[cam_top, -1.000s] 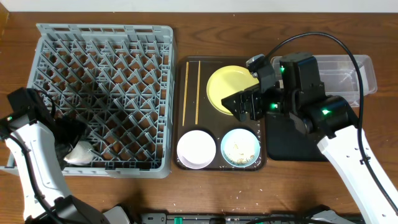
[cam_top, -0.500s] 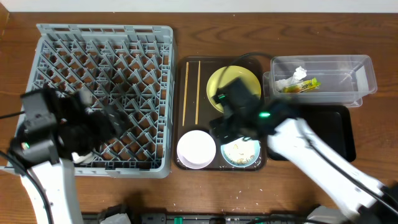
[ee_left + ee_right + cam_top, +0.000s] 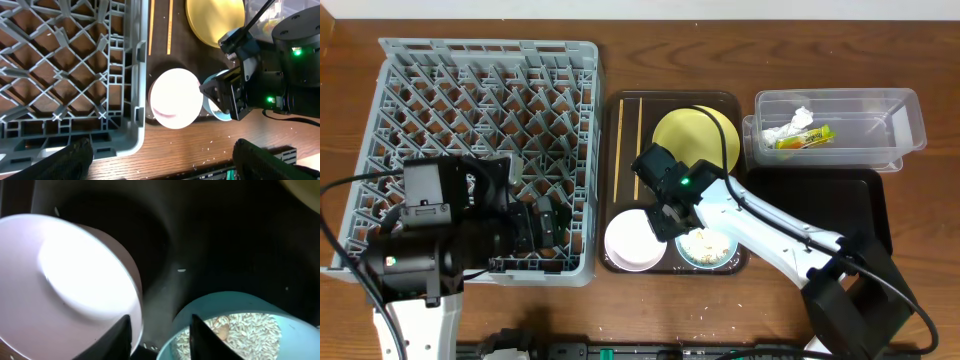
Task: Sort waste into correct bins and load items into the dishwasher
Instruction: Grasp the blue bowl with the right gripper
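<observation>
Right gripper [image 3: 160,339]: my fingers part-open and empty, poised over the gap between pinkish-white bowl [image 3: 75,280] and light blue bowl [image 3: 300,335]; rice grains [image 3: 250,327] lie in the latter.
Left gripper [image 3: 167,167]: my fingers spread wide and empty, near the dish rack [image 3: 60,60] edge.
Two chopsticks [image 3: 618,150]: parallel, long axis near-to-far, on the left strip of the brown tray [image 3: 613,200], with the yellow plate [image 3: 695,135] alongside.
Snack wrapper [image 3: 805,137]: in the clear tub [image 3: 910,110].

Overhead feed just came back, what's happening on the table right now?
The right gripper hangs open, low over the brown tray, between the pinkish-white bowl and the blue bowl of rice, gripping neither. The left gripper hovers open and empty over the near right corner of the dish rack. The paper and wrapper lie in the clear tub; plate and chopsticks sit on the tray.
</observation>
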You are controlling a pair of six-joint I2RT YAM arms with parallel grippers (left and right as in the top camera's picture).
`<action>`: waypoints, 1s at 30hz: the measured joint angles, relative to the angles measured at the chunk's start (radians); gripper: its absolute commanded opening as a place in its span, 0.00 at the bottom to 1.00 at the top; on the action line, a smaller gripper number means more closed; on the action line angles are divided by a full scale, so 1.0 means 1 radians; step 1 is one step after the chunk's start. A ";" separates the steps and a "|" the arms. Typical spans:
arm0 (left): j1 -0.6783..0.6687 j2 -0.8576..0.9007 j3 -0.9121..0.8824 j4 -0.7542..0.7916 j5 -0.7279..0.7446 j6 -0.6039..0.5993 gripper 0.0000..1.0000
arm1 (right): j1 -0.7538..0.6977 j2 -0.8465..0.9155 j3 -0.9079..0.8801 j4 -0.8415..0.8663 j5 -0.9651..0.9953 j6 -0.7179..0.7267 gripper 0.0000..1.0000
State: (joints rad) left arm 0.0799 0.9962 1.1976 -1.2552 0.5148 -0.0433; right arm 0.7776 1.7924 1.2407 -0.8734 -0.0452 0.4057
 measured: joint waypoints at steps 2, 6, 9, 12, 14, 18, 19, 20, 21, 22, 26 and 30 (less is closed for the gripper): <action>-0.005 0.011 0.000 0.002 0.000 0.000 0.90 | -0.011 0.000 0.000 0.002 0.002 0.025 0.41; -0.005 0.026 0.000 0.002 0.000 0.000 0.91 | -0.066 0.000 0.000 -0.039 -0.003 0.137 0.41; -0.005 0.027 0.000 0.003 0.000 0.000 0.91 | -0.093 0.000 0.000 -0.051 -0.012 0.208 0.45; -0.005 0.027 0.000 0.011 0.000 0.000 0.91 | -0.088 0.000 0.000 -0.044 -0.012 0.310 0.45; -0.005 0.027 0.000 0.010 0.000 0.000 0.91 | -0.078 0.002 0.000 -0.016 -0.005 0.362 0.42; -0.005 0.027 0.000 0.005 0.000 0.000 0.91 | -0.057 0.060 0.000 0.029 -0.003 0.448 0.23; -0.005 0.027 0.000 0.003 0.000 0.000 0.90 | -0.055 0.092 0.000 0.030 -0.005 0.460 0.17; -0.005 0.027 0.000 0.001 0.000 0.000 0.91 | -0.058 0.120 0.000 0.029 -0.011 0.474 0.04; -0.005 0.027 0.000 0.000 0.000 0.000 0.91 | -0.063 0.129 -0.001 0.025 -0.023 0.480 0.01; -0.005 0.027 0.000 -0.001 0.000 0.000 0.91 | -0.069 0.129 -0.001 0.018 -0.031 0.489 0.01; -0.005 0.028 0.000 -0.002 0.000 0.000 0.91 | -0.108 0.100 0.000 -0.009 -0.028 0.455 0.01; -0.005 0.028 0.000 -0.002 0.000 0.000 0.91 | -0.145 0.067 0.000 -0.013 -0.031 0.331 0.01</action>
State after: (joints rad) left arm 0.0746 1.0241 1.1976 -1.2568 0.5148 -0.0433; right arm 0.6331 1.8595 1.2404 -0.8864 -0.0761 0.7368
